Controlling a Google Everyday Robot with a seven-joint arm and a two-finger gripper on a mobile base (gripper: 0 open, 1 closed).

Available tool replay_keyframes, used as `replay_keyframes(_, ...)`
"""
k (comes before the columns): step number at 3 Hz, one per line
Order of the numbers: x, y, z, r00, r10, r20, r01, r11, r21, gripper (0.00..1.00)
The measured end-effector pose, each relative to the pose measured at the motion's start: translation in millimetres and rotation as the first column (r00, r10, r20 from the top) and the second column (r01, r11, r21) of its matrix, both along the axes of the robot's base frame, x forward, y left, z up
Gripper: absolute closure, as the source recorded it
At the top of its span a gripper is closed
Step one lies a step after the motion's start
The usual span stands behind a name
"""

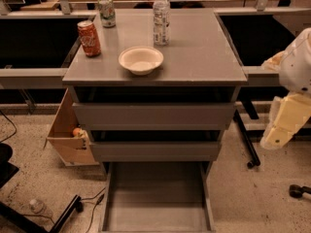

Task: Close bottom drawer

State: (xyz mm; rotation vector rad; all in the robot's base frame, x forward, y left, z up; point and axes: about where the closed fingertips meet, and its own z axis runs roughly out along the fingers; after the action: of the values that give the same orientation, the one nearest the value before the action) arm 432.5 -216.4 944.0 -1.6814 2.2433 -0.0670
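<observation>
The bottom drawer (156, 198) stands pulled well out at the bottom centre of the frame. Its bare grey floor and thin side walls are exposed, and its front edge lies right at the lower border. It slides along a line running from the bottom of the frame up into the cabinet (228, 76), beneath the two upper drawers, which sit nearly shut. The gripper (275, 139) hangs at the middle right edge of the frame, beside the cabinet's right flank and level with the middle drawer. It is well apart from the drawer and touches nothing. From it, the drawer lies down and to the left, and the front that must be pushed is farther still toward the lower border. The gripper is open, and nothing appears to be held in it. Judging from this, the coming move needs the gripper carried low and across to the drawer's front before any push toward the cabinet.
</observation>
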Motion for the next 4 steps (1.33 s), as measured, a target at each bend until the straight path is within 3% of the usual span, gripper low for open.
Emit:
replay_keyframes(1, -20, 1, -31, 0.9987, -0.015, 0.048, 0.016, 1.0, -0.01, 0.0)
replay_keyframes(2, -30, -5, -86, 0.9961, -0.045, 0.076, 0.05, 0.996, -0.067, 0.0)
replay_keyframes(3, -25, -20, -176, 0.9956, -0.074, 0.058, 0.081, 0.987, -0.135, 0.0)
replay_keyframes(4, -4, -43, -244, 0.9905, -0.122, 0.064, 0.131, 0.975, -0.18, 0.0)
